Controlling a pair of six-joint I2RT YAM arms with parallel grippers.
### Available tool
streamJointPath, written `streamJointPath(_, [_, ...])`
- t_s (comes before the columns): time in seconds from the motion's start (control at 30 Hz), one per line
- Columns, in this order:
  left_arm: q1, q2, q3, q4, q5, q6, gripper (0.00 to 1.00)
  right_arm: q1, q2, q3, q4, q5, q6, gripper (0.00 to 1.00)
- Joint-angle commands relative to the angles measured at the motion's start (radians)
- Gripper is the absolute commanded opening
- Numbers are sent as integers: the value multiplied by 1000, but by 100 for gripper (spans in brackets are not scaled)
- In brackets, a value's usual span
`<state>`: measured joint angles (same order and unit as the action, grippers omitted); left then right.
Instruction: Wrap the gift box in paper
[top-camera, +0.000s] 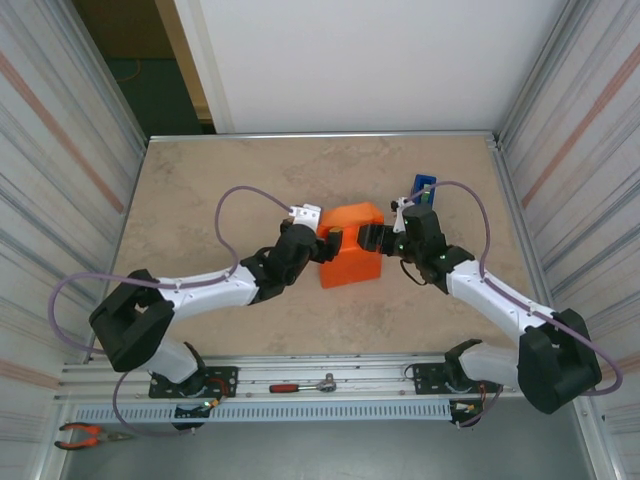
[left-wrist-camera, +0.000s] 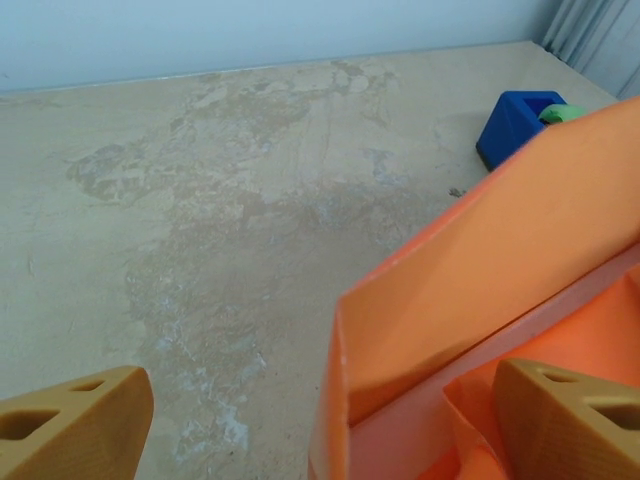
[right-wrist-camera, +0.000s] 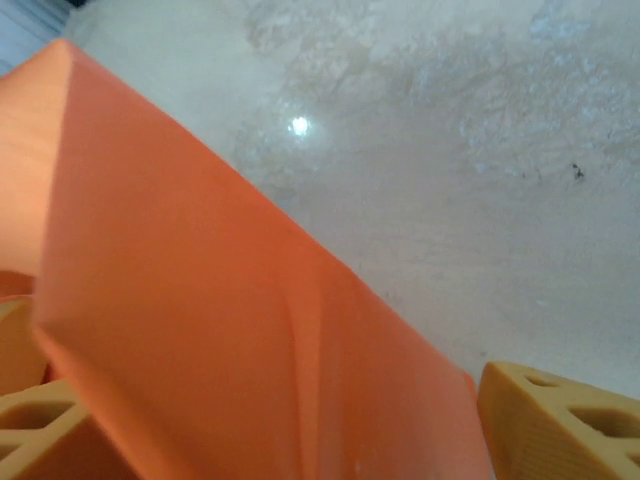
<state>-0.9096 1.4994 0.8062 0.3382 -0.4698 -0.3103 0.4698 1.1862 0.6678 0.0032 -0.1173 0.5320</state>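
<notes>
Orange paper (top-camera: 350, 262), folded into a boxy parcel, sits on the beige table (top-camera: 200, 200) near a blue block (top-camera: 424, 186), on the side of the block toward the arms' bases and to its left. The right gripper (top-camera: 374, 240), fingers spread, straddles the paper's end nearer the block. The left gripper (top-camera: 330, 243), also spread wide, straddles a raised flap at the end farther from the block.

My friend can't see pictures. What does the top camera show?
The paper, bright orange, is folded into a box shape in the middle of the table. The left gripper and right gripper meet it from either side.
</notes>
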Motion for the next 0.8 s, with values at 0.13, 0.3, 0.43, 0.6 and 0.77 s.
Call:
streamJointPath(0.13, [3, 89, 32, -4, -46, 95, 88, 39, -54, -127, 36, 197, 127, 69])
streamJointPath(0.3, [56, 111, 47, 1, 8, 115, 88, 124, -46, -149, 58, 301, 219, 64])
streamJointPath(0.43, [87, 80, 53, -14, 81, 126, 88, 136, 2, -120, 44, 315, 231, 60])
streamJointPath(0.6, [116, -68, 16, -29, 230, 73, 91, 124, 27, -63, -3, 299, 174, 59])
streamJointPath(0.77, [195, -245, -127, 96, 357, -81, 93, 71, 52, -37, -16, 223, 138, 59])
